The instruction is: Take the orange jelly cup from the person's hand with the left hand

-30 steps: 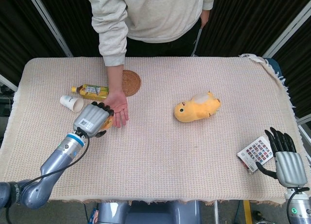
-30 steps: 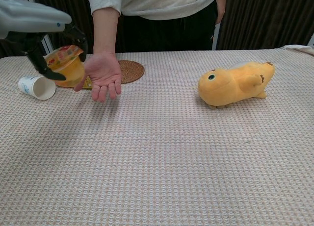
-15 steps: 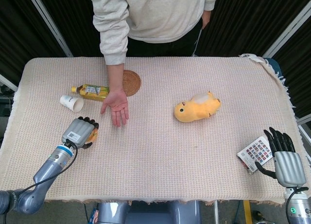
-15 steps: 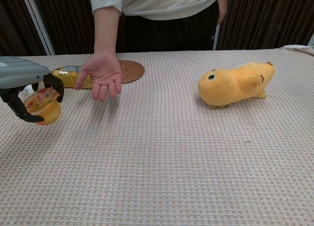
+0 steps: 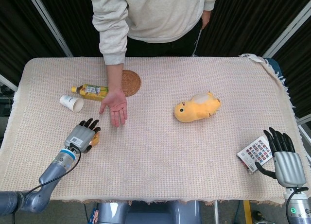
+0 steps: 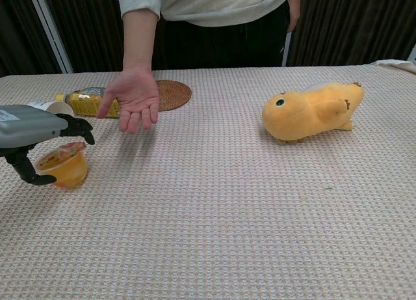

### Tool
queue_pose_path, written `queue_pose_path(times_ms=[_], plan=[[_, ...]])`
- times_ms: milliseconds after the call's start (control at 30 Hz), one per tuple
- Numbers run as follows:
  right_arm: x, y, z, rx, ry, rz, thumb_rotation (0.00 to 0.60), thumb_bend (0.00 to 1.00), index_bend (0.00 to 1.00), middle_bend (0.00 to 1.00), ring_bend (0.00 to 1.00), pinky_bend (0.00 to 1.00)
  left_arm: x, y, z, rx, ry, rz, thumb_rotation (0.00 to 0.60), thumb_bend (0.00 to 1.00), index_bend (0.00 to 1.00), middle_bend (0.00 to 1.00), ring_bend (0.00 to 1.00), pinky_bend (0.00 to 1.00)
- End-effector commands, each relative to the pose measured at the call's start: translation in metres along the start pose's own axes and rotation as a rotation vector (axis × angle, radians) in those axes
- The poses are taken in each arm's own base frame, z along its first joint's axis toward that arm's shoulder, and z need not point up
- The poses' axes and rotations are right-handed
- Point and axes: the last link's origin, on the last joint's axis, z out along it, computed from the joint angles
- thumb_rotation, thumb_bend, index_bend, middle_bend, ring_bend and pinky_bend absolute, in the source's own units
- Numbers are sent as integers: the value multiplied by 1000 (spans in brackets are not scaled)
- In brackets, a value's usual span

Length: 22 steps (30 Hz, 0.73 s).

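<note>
Resting on the table [image 6: 227, 202], orange jelly cup [image 6: 63, 168] under the left hand [image 6: 29, 127], fingers spread.

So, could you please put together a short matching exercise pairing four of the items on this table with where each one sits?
Things:
1. orange jelly cup
2. round woven coaster
3. yellow plush toy
4. white paper cup

Places:
A. on its side, beside the green tea bottle
B. under the left hand
C. beside the person's forearm
D. right of the table's middle

Pairs: 1-B, 2-C, 3-D, 4-A
</note>
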Motion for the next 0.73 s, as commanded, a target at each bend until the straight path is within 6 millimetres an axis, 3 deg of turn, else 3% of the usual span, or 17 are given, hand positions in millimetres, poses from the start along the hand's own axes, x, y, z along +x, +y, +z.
queue_pose_path(times_ms=[33, 233, 433, 533, 733], plan=[[0, 0, 0, 1, 0, -2, 600, 139, 0, 0, 0, 2, 2, -2, -3, 3, -4, -7, 600, 257, 25, 0, 0, 3], [0, 0, 0, 0, 1, -1, 600, 140, 0, 0, 0, 2, 13, -8, -18, 19, 65, -48, 600, 251, 13, 0, 0, 0], [0, 0, 1, 4, -1, -1, 600, 139, 0, 0, 0, 2, 28, -29, -70, 88, 277, -81, 600, 222, 0, 0, 0, 0], [0, -1, 2, 11, 3, -6, 600, 139, 0, 0, 0, 2, 22, -46, -100, 161, 319, -60, 600, 193, 0, 0, 0, 0], [-2, -4, 5, 20, 2, -11, 600, 138, 0, 0, 0, 0, -1, -65, -141, 269, 351, -123, 600, 163, 0, 0, 0, 0]])
